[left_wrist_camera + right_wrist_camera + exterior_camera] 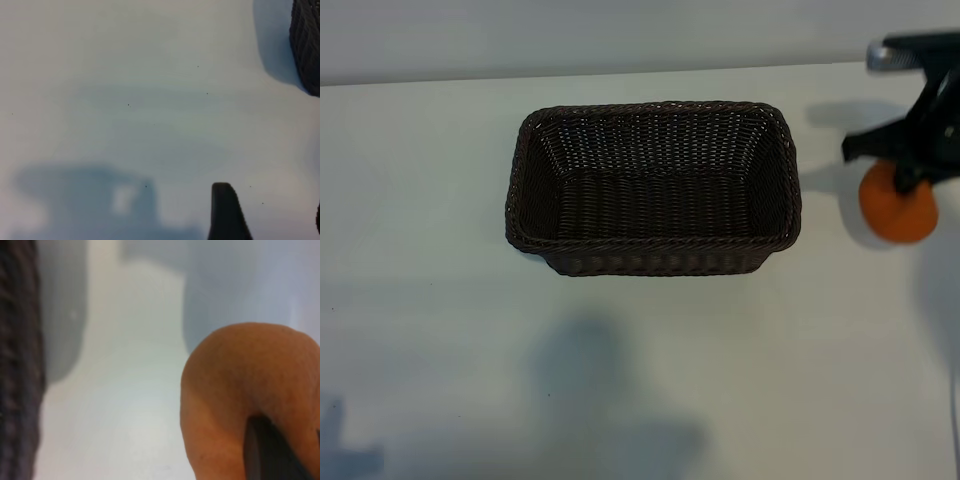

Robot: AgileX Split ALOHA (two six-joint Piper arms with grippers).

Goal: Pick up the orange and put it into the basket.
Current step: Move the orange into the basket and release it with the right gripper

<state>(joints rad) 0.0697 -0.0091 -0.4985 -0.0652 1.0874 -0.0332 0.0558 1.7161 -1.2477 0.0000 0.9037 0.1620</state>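
We have the orange (898, 212) clamped in our right gripper (910, 165), jaws tight on it, near the desk's right edge; the basket (653, 245) waits to its left, empty, mid-desk.

The round orange (898, 212) sits pinched in my fingers at the right edge of the frame, well apart from the dark brown woven wicker basket (653, 255) standing upright at upper centre.

White table (650, 380), pale wall (570, 35)
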